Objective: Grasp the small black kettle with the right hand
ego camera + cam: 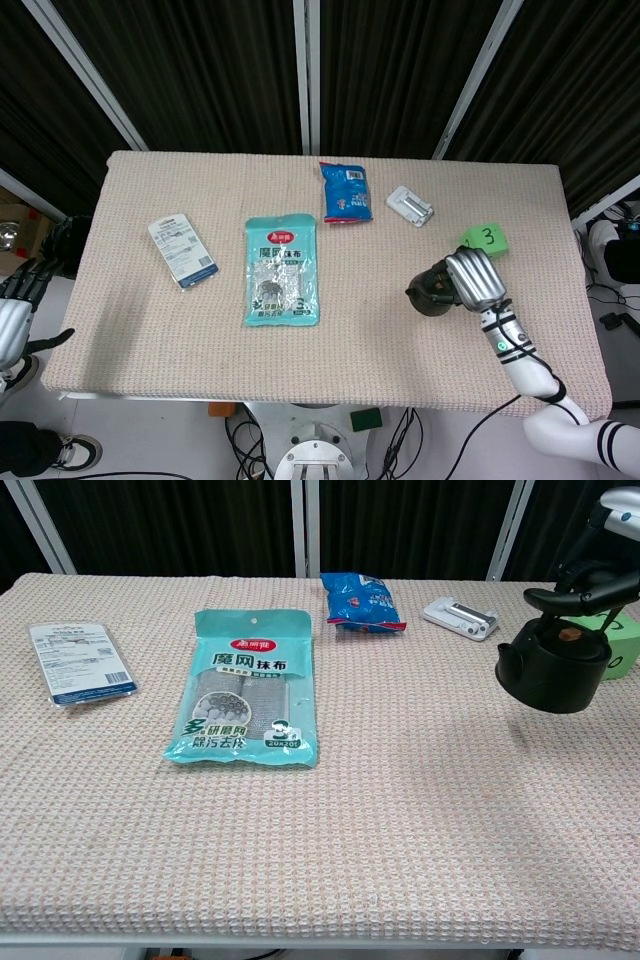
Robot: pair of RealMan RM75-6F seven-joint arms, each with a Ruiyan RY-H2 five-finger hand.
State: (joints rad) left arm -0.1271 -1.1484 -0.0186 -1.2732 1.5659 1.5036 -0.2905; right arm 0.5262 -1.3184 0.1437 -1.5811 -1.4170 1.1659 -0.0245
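Observation:
The small black kettle (pixel 552 672) hangs above the table at the right, clear of the cloth, with a shadow below it. My right hand (pixel 473 279) holds it by the top handle; in the chest view the fingers (pixel 610 575) and part of the silver hand back show at the frame's right edge. In the head view the kettle (pixel 430 290) peeks out left of the hand. My left hand (pixel 14 300) hangs off the table's left side, holding nothing, fingers apart.
On the beige cloth (pixel 350 810) lie a teal packet (pixel 246 688), a blue snack bag (pixel 361 601), a white-blue card pack (pixel 80 660) and a small white device (pixel 459 617). A green numbered block (pixel 482 240) sits just behind the kettle.

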